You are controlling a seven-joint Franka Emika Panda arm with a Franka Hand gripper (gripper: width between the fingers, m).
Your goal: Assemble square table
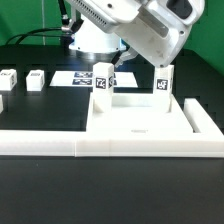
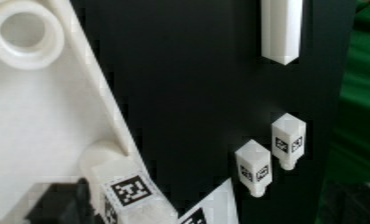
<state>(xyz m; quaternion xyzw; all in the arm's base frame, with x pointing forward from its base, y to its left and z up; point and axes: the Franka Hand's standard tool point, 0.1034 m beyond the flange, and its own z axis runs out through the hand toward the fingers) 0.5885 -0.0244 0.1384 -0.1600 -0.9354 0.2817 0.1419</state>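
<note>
The square table's white slab [image 1: 140, 118] lies flat in the corner of a low white wall. Two tagged white legs stand upright on it, one at the back left [image 1: 102, 78] and one at the back right [image 1: 163, 83]. My gripper [image 1: 160, 62] hangs just above the left leg, open, with nothing held. In the wrist view the slab [image 2: 40, 110] shows a round hole [image 2: 25, 35], and tagged white parts [image 2: 132, 190] sit close under the camera. Two loose legs [image 2: 271, 150] lie on the black table.
The low white wall [image 1: 110, 146] runs along the slab's front and right sides. Loose tagged legs [image 1: 36, 78] [image 1: 10, 78] sit at the exterior view's left. The marker board [image 1: 82, 76] lies behind the slab. A long white bar [image 2: 283, 30] lies on the black surface.
</note>
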